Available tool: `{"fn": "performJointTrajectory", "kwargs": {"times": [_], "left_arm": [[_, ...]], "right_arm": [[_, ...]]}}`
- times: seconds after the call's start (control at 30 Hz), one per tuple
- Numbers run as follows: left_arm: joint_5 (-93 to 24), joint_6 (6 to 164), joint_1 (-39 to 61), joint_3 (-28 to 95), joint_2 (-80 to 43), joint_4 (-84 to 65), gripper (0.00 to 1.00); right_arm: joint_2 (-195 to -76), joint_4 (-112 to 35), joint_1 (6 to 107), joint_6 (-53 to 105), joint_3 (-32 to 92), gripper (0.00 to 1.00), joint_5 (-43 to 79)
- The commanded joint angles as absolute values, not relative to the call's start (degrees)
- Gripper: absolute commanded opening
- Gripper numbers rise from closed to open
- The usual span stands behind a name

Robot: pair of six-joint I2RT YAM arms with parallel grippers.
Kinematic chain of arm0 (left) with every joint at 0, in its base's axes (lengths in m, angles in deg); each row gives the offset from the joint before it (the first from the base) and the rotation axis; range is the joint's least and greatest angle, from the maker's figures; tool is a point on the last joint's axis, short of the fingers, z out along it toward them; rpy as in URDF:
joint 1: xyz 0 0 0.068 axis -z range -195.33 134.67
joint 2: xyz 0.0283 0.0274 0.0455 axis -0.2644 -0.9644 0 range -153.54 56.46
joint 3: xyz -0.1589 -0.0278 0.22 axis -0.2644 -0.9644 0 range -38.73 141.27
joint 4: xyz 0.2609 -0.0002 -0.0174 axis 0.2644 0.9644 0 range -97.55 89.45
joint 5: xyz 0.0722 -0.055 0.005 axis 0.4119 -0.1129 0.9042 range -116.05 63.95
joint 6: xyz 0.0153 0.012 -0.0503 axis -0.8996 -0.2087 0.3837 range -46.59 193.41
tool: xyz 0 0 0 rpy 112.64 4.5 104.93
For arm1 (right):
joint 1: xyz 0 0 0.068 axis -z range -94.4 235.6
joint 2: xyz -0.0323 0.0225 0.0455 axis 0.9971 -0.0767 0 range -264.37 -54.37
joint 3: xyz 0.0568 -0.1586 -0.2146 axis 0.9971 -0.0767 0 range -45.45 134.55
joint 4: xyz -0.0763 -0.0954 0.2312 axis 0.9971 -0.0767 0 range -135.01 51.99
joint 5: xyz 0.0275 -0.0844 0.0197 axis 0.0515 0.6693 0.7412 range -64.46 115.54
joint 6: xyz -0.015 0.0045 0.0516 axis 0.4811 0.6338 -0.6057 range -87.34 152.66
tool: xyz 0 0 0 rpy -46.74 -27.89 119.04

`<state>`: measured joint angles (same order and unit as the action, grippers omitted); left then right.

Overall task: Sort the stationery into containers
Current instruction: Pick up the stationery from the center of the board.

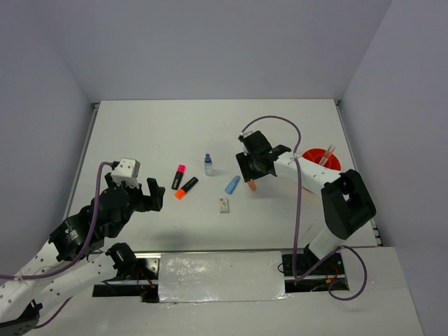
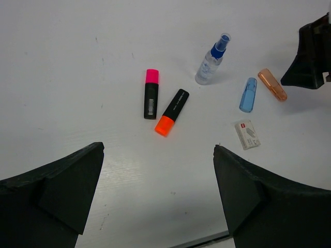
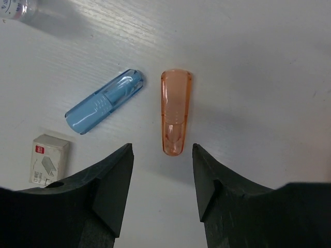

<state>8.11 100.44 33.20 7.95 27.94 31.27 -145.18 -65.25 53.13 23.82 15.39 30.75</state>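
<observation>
Top external view, our count running left to right across the white worktop [image 1: 154, 133].

1. Left gripper [image 2: 158, 147]: black fingers spread wide and released, nothing between them, hanging over bare surface on the near side of the two highlighters.
2. Black highlighter with pink cap [image 2: 151, 93]: lying flat.
3. Black highlighter with orange cap [image 2: 172, 111]: lying flat, just beside the pink-capped one with a narrow gap between them.
4. Clear bottle with blue cap [image 2: 210, 66]: upright, on the far side of the row.
5. Small white eraser-like block with a red mark [image 2: 247, 134]: flat, nearest our arm bases.
6. Stubby translucent blue marker [image 3: 105, 101]: flat, lying at a slant.
7. Stubby translucent peach marker [image 3: 175, 111]: flat, just beside the blue one and apart from it.
8. Right gripper [image 3: 162, 147]: fingers parted and released, one tip on each side of the peach marker's near end. They do not touch it.
9. Round bright-orange plastic bowl [image 1: 334, 165]: near the right edge, partly hidden by the right arm. A thin pale pen [image 1: 327, 153] leans in it.
</observation>
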Motion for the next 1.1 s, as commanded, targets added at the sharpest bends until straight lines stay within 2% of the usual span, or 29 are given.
{"fn": "performJointTrajectory", "kwargs": {"times": [0.0,0.4,0.73,1.07], "left_arm": [[7.1,99.2,32.9,7.5,29.3,28.3,0.99],[5.0,98.2,32.9,7.4,28.7,27.6,0.99],[3.9,97.7,32.9,7.2,29.5,27.1,0.99],[3.7,97.5,32.9,7.1,29.8,27.0,0.99]], "right_arm": [[-148.7,-66.1,52.5,26.2,21.0,0.57,28.6],[-158.3,-67.7,54.0,29.8,28.5,0.59,30.1],[-160.7,-65.3,56.1,30.7,26.4,0.58,28.0],[-165.3,-64.2,56.8,31.3,26.8,0.48,26.6]]}}
